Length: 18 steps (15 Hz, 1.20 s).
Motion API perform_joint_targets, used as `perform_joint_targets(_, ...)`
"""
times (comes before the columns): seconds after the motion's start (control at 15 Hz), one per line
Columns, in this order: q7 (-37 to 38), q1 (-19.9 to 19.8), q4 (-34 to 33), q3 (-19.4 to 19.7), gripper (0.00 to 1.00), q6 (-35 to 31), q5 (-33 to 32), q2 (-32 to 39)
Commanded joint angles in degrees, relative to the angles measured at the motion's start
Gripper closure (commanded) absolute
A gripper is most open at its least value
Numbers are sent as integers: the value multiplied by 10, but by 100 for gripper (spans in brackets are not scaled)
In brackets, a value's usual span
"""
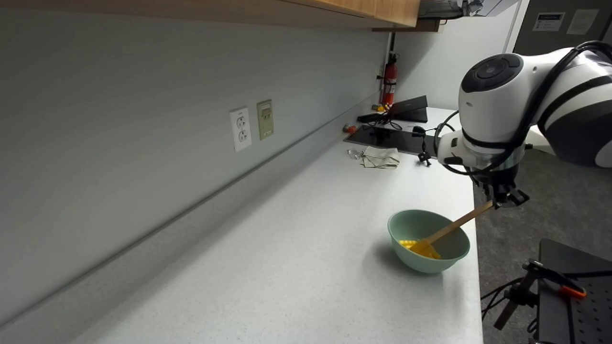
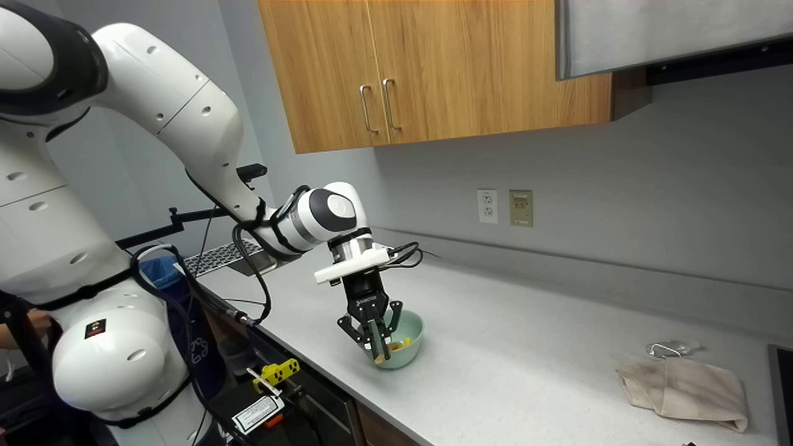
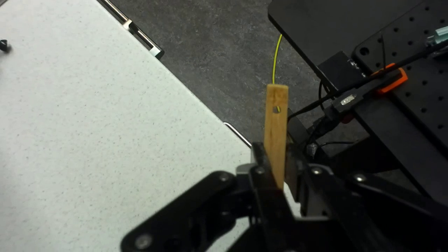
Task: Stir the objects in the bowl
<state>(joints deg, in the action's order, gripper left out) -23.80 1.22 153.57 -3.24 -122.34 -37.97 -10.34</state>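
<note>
Stirring seems your step now, so plan it around the bowl [image 1: 425, 265], upright on the worktop [image 1: 311, 248]. Left of the bowl's middle, in an exterior view, the objects [image 1: 408, 244] lie inside as a bright yellow clump; begin your loops there, slow and small, within the wall. Next along, the wooden-handled spatula [image 1: 459, 222] has its head down among them; carry it low so that they turn over rather than fly out. Its handle slants up across the bowl's right rim, though you cannot tell whether it touches. Pressing there could push the bowl toward the worktop's edge, which runs just beside it, so ease off. Farthest right, above and outside that rim, your jaws are closed on the handle. Held so far from its head, the spatula will probably magnify small wrist moves.
</note>
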Motion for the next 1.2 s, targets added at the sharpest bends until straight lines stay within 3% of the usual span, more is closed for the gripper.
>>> perform_joint_targets(0.0,13,9,-4,0,96,10,-14,-1)
perform_joint_targets(0.33,34,11,-13,-9,96,30,-55,-11)
perform_joint_targets(1.13,65,40,-41,-36,96,152,-190,-6)
